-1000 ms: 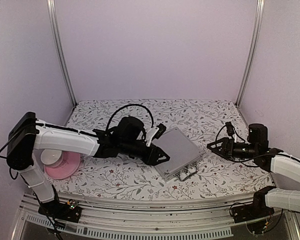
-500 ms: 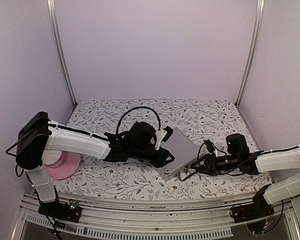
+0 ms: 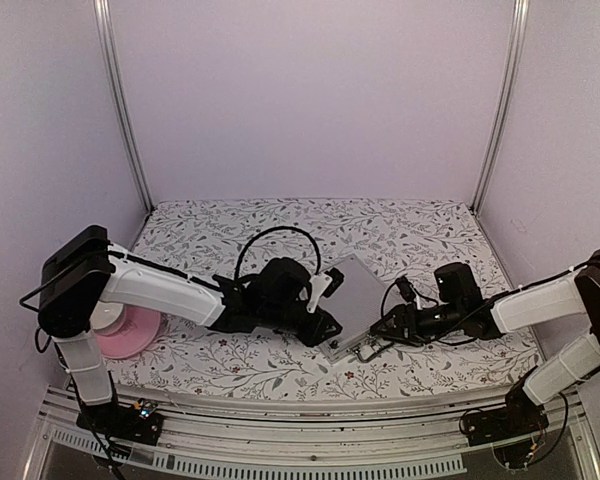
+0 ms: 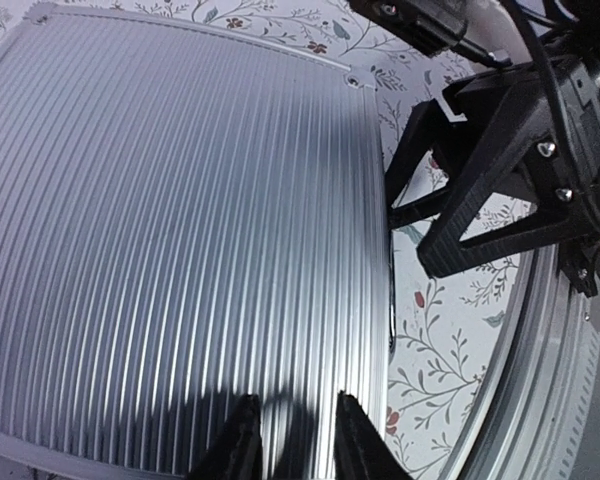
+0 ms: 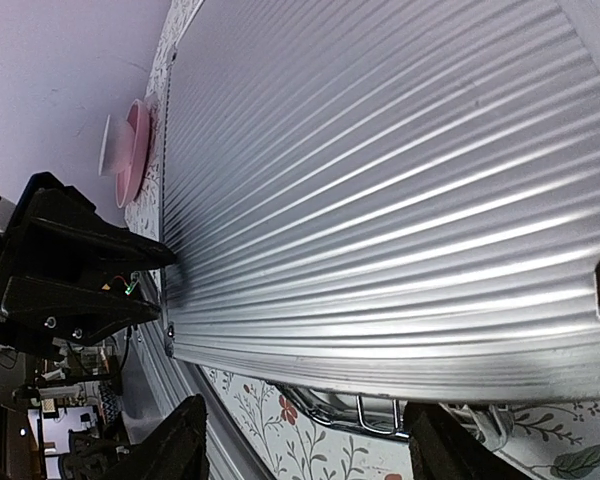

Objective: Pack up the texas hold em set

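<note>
The silver ribbed briefcase (image 3: 360,293) lies closed on the flowered cloth, its metal handle (image 3: 372,349) at the near edge. No card packs or tokens show. My left gripper (image 3: 324,326) is over the lid's near left corner; in the left wrist view (image 4: 292,420) its fingertips stand slightly apart on the ribbed lid (image 4: 180,220) with nothing between them. My right gripper (image 3: 382,328) is open at the handle side; in the right wrist view (image 5: 305,440) its fingers straddle the handle (image 5: 370,415) below the case's edge (image 5: 380,180).
A pink plate (image 3: 135,335) with a white bowl (image 3: 103,314) sits at the left near edge, partly behind my left arm. The table's metal front rail (image 3: 300,425) runs close below the case. Purple walls enclose the back and sides.
My right arm has reached left from the right edge until its open gripper is at the case's handle. My left gripper has lowered toward the lid.
</note>
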`<state>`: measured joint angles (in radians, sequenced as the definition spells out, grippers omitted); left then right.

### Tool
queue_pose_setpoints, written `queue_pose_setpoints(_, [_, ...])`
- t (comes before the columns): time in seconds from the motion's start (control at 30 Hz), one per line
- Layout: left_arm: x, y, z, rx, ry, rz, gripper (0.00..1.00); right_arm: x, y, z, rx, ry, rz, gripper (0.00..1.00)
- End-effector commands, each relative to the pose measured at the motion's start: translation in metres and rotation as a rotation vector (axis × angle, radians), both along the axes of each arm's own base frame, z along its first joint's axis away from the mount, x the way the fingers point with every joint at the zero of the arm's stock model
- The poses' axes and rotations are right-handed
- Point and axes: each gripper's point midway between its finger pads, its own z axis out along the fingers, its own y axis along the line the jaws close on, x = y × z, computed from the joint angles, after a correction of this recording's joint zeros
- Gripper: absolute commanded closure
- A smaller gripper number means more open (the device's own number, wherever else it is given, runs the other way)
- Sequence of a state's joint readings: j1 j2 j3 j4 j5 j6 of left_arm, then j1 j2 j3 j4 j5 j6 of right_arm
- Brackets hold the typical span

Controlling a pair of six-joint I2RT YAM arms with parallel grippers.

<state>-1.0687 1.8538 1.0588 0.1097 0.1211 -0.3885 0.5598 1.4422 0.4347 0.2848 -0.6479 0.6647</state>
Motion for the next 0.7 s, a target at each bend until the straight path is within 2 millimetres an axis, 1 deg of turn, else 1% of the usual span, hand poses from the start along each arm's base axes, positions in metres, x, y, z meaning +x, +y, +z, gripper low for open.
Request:
queue_pose_setpoints(0.0, [-0.012,0.021,-0.037,0.110,0.036,-0.002,0.74,0.007,0.007,-0.003,-0.028,-0.017,-0.002,0.33])
queue_pose_setpoints(0.13, [-0.016,0.030,-0.046,0.132,0.049,0.008,0.75,0.005,0.007,-0.010,-0.064,0.000,-0.008,0.33])
queue_pose_setpoints(0.27, [-0.018,0.034,-0.050,0.139,0.057,0.010,0.75,0.004,0.008,-0.017,-0.105,0.014,-0.007,0.33])
queue_pose_setpoints(0.47, [-0.019,0.035,-0.050,0.136,0.056,0.010,0.76,0.001,0.005,-0.027,-0.190,0.027,-0.025,0.33])
queue_pose_setpoints(0.67, [-0.019,0.034,-0.050,0.132,0.053,0.010,0.76,-0.002,0.003,-0.028,-0.216,0.041,-0.023,0.33])
